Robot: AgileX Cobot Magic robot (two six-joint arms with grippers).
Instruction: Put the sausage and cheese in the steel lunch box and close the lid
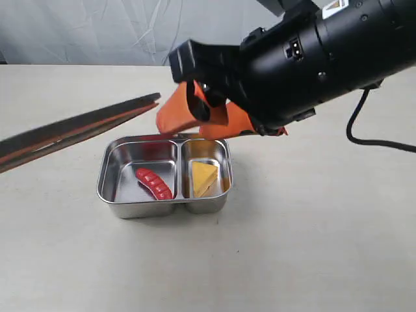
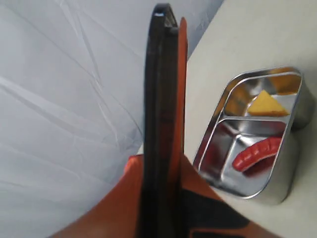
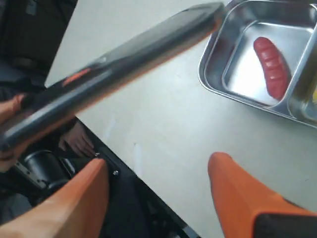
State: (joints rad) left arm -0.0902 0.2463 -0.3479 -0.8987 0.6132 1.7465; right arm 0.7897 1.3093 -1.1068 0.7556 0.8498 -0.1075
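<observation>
The steel lunch box point(image 1: 106, 175) stands open at the table's middle. The red sausage point(image 1: 153, 183) lies in its larger compartment and the yellow cheese point(image 1: 203, 178) in the smaller one. The dark lid point(image 1: 78, 127) hangs tilted in the air left of the box, its far end near the box's back rim. My left gripper point(image 2: 161, 166) is shut on the lid point(image 2: 161, 94), seen edge-on. My right gripper point(image 1: 198, 117) hovers open above the box's back edge; its fingers point(image 3: 233, 193) hold nothing. The right wrist view shows the lid point(image 3: 124, 54), the sausage point(image 3: 272, 67) and the box rim point(image 3: 208, 74).
The right arm's black body point(image 1: 325, 58) fills the upper right, and a black cable point(image 1: 364, 138) hangs in a loop from it. The table's dark edge point(image 3: 124, 173) shows in the right wrist view. A grey backdrop point(image 1: 97, 29) stands behind.
</observation>
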